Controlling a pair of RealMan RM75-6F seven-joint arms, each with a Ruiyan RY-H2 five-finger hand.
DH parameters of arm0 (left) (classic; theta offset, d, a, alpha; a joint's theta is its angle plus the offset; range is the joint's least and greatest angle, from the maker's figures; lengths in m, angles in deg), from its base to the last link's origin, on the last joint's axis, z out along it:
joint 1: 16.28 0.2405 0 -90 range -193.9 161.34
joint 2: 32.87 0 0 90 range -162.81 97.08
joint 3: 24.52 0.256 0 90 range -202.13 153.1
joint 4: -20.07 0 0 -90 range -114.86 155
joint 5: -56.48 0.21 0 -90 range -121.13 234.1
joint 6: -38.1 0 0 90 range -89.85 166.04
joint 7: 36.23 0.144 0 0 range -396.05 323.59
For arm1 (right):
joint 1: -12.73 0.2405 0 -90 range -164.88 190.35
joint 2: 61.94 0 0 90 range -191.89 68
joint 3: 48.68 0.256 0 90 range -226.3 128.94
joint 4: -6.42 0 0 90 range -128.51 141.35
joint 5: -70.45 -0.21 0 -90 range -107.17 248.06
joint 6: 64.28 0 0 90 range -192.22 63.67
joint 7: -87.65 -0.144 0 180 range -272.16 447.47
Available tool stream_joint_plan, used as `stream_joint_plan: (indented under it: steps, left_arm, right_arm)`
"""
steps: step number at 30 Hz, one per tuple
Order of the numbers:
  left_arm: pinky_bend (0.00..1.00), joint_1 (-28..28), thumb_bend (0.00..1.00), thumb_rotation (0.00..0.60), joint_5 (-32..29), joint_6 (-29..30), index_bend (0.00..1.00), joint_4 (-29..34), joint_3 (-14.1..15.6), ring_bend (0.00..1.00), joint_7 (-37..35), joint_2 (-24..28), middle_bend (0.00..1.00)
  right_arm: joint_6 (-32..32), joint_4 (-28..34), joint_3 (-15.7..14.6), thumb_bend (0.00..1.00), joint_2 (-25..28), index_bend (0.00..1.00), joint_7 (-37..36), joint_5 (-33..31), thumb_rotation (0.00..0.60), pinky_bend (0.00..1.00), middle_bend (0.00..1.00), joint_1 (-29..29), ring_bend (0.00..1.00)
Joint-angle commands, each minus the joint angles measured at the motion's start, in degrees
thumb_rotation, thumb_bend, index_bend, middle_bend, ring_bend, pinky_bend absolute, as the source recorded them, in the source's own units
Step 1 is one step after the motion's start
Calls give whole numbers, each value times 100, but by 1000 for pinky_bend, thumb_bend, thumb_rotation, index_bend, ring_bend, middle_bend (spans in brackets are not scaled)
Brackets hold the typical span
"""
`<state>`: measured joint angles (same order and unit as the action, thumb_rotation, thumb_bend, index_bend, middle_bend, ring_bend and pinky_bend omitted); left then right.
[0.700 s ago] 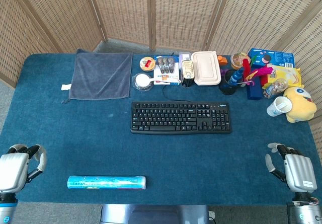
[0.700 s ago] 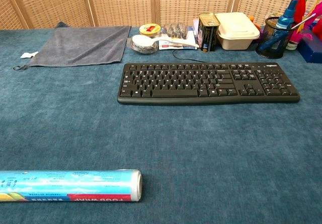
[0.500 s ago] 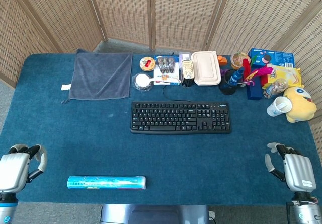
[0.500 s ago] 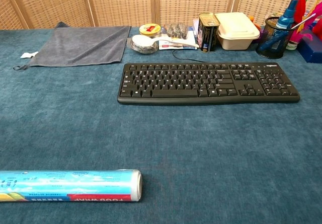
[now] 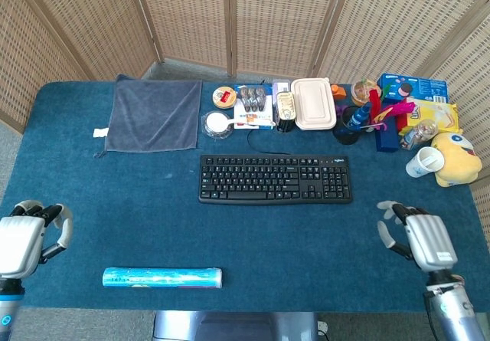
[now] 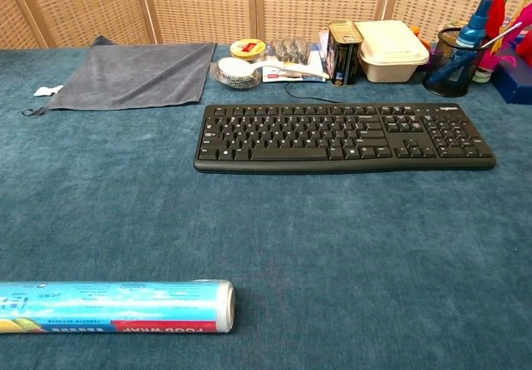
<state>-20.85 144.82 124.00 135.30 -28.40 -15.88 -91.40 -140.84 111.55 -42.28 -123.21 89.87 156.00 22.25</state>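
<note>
**Hands at the near table edge, food wrap roll between them**

Space is wide on the blue table (image 5: 92, 195) between the keyboard (image 5: 276, 178) and the near edge. The left hand (image 5: 27, 237) stands at the near left corner, its fingers curled in and holding nothing; its arm is cut off by the frame. The right hand (image 5: 417, 237) stands near the right edge, fingers apart and holding nothing. The chest view shows neither hand. The food wrap roll (image 5: 162, 277) lies flat beside the near edge, nearer to the left hand, blue with a printed label; its left end is cut off in the chest view
</note>
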Motion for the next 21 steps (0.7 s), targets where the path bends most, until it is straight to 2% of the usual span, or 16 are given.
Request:
stream_joint_plan:
  steps: [1,5,11,21]
  left_arm:
    - [296,-158,461,0,-76,-189,458,51,-92,529,-95,70,583]
    - [296,-332,461,0,-176,-381,458,111,-193,529,-39,153,584]
    - [296,-490,461,0,-415,-543,458,224,-296,529,69,216,584]
    - [296,-621,460,0,-621,-637,458,328,-307,529,348,171,583]
  right_arm:
    - [689,145,267,526,138,287,-168,-152,0,494,623,547,676]
    - [1496,111,450,584,179,327,-327,-479,0,517,718,1083,753]
    - [2540,-180,579,620,87,386,-197,-1120,0,521,734,1764,764]
    - [3224,-983,456,620,-467,400,687,-1975,0,526,728,2457,765]
